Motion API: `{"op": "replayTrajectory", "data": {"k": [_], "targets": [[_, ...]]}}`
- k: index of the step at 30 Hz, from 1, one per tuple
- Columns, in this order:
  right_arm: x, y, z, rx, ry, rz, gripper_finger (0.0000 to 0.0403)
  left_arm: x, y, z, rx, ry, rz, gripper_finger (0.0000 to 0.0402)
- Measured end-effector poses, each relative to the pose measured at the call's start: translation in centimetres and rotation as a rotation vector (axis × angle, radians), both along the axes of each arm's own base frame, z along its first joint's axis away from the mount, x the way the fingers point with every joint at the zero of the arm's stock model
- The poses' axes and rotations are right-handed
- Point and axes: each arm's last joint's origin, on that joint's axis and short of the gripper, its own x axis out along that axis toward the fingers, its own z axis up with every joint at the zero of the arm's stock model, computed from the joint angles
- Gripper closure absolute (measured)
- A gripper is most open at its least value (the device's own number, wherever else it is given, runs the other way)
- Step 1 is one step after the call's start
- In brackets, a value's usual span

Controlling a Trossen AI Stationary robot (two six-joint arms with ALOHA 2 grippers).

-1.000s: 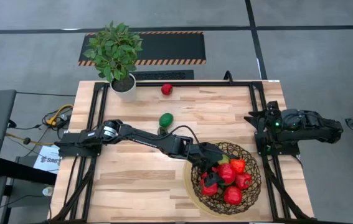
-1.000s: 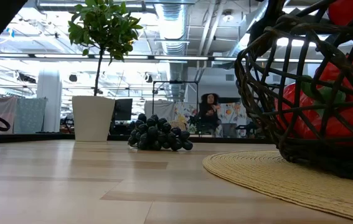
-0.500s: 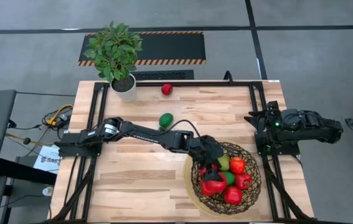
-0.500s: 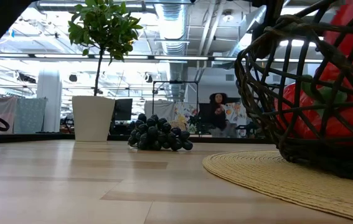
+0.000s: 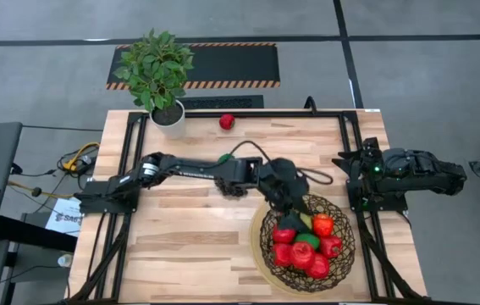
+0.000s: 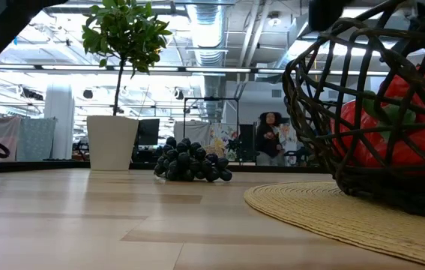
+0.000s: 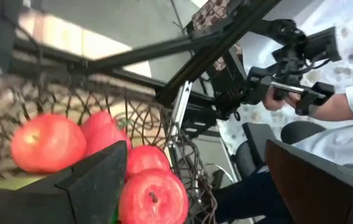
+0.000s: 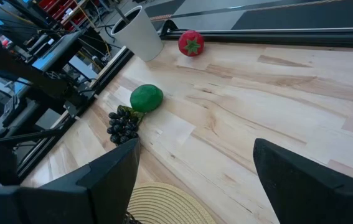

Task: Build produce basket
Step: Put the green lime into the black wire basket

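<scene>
Basket: we saw the basket [image 5: 307,244] on its round woven mat [image 6: 347,214] at the near right of the counter [image 5: 189,246], with produce [image 5: 300,252] piled inside: red apples and peppers, some green pieces.
What changed: a moment earlier the left gripper [image 5: 286,196] was down among the fruit; now it had lifted out to the basket's far-left rim, and one more red piece lay in the pile. We judged a drop had just been finished.
Left gripper: jaws stood wide apart and held nothing; in the left wrist view the red apples [image 7: 101,168] showed between the fingers, untouched.
Still out: the dark grapes [image 8: 122,124] and a green fruit [image 8: 146,98] lay just beside each other mid-counter; a small red fruit [image 5: 227,121] sat near the far edge, beside the white pot of the plant [image 5: 168,114].
Meaning: we judged three pieces remained, the grapes nearest the left arm.
Right gripper: the right gripper [image 8: 195,180] waited at the counter's right edge, jaws apart, empty.
Room: a person [image 6: 270,139] stood well behind the counter.
</scene>
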Motion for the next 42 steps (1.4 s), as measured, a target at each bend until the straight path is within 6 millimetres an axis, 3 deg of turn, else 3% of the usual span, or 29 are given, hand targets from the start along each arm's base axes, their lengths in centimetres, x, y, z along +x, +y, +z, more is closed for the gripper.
{"op": "replayTrajectory", "data": {"k": [6, 12, 21, 26, 31, 34, 38, 42], "targets": [[0.0, 0.0, 0.0, 0.0, 0.0, 0.0, 0.0069, -1.3, 1.4, 4.2, 0.092, -0.047, 0.004, 0.004], [0.0, 0.0, 0.0, 0.0, -0.001, 0.0, 0.0069, -4.9, 2.3, 7.0, 0.243, 0.019, 0.105, 0.004], [0.0, 0.0, 0.0, 0.0, 0.002, 0.0, 0.0069, -10.1, 2.2, 7.8, 0.472, 0.355, 0.3, 0.004], [0.0, 0.0, 0.0, 0.0, 0.001, 0.0, 0.0069, -12.5, 0.8, 6.1, 0.562, 0.658, 0.393, 0.004], [0.0, 0.0, 0.0, 0.0, 0.001, 0.0, 0.0069, -13.1, -1.7, 3.7, 0.659, 0.745, 0.332, 0.004], [0.0, 0.0, 0.0, 0.0, 0.001, 0.0, 0.0069, -12.7, -2.3, 2.1, 0.693, 0.733, 0.299, 0.004], [0.0, 0.0, 0.0, 0.0, 0.001, -0.001, 0.0069, -12.4, -1.7, -1.3, 0.732, 0.824, 0.28, 0.004], [0.0, 0.0, 0.0, -0.002, 0.001, 0.0, 0.0069, -12.2, 0.4, -4.2, 0.79, 0.89, 0.266, 0.004]]}}
